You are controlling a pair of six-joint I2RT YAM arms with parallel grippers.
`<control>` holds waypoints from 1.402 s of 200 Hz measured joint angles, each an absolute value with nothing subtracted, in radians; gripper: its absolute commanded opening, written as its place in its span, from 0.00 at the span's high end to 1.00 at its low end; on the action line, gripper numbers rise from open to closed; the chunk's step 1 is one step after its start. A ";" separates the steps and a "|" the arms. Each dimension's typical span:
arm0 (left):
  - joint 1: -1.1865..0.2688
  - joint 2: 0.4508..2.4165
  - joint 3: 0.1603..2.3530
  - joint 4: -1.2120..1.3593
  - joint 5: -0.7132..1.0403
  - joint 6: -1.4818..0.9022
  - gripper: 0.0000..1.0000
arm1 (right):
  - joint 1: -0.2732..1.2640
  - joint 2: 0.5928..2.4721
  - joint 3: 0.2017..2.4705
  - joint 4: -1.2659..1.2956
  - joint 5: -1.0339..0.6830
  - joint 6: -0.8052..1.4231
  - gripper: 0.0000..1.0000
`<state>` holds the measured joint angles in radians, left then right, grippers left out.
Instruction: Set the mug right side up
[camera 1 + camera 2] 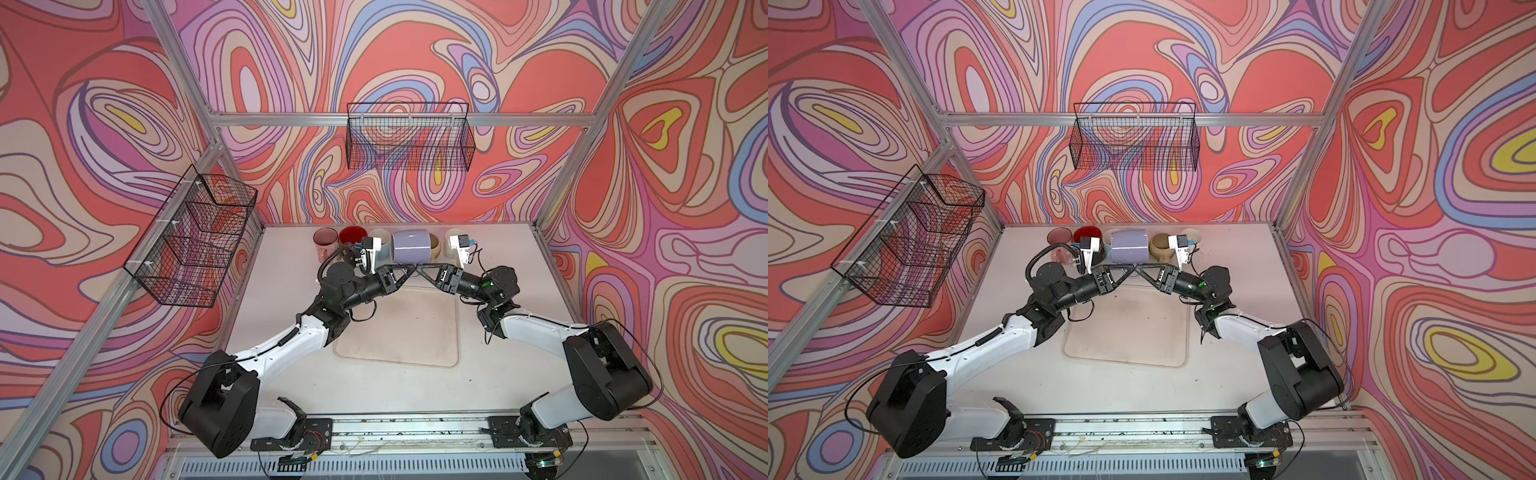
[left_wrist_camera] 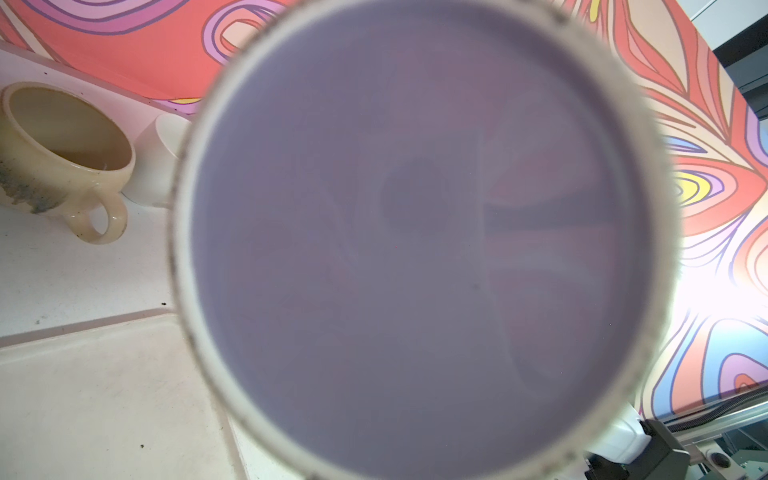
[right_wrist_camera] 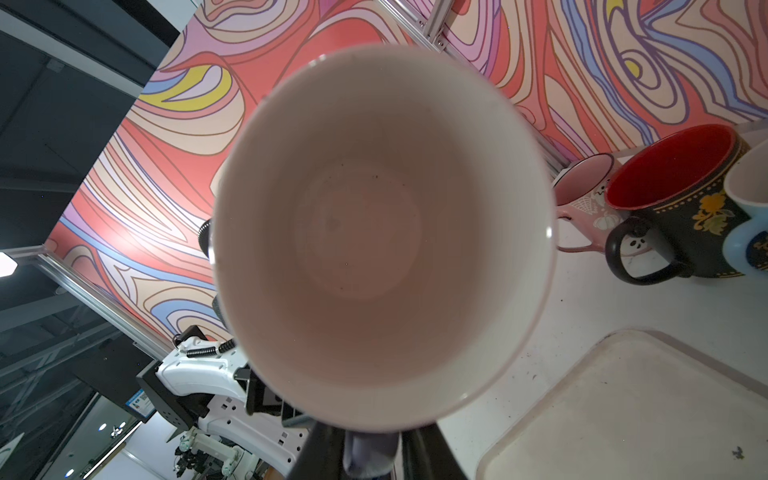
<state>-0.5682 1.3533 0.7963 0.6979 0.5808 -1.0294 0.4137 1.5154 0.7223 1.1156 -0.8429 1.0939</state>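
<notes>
I've got the lavender mug [image 1: 409,246] lying sideways off the worktop, right above where both gripper tips meet. The right gripper [image 3: 370,455] is pinching its handle, mostly cut off at the frame edge. The left gripper [image 1: 406,271] sits below the base end. Can't tell if it's clamped, since that wrist cam only shows blurry mug bottom.
</notes>
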 measured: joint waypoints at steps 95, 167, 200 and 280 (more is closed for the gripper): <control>-0.566 1.385 0.796 0.746 0.587 -1.046 0.95 | 0.411 1.527 0.722 1.136 -0.829 1.114 1.00; -0.562 1.327 0.759 0.710 0.564 -0.995 0.65 | 0.419 1.505 0.718 1.077 -0.828 1.078 1.00; -0.562 1.312 0.758 0.696 0.558 -0.977 0.69 | 0.421 1.503 0.717 1.077 -0.827 1.074 1.00; -0.561 1.320 0.743 0.701 0.554 -1.003 1.00 | 0.420 1.503 0.707 1.086 -0.830 1.051 0.98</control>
<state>-0.5610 1.3205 0.7425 0.7006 0.5537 -1.0035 0.4202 1.5032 0.7067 1.0863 -0.8303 1.0508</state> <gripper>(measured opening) 0.146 0.149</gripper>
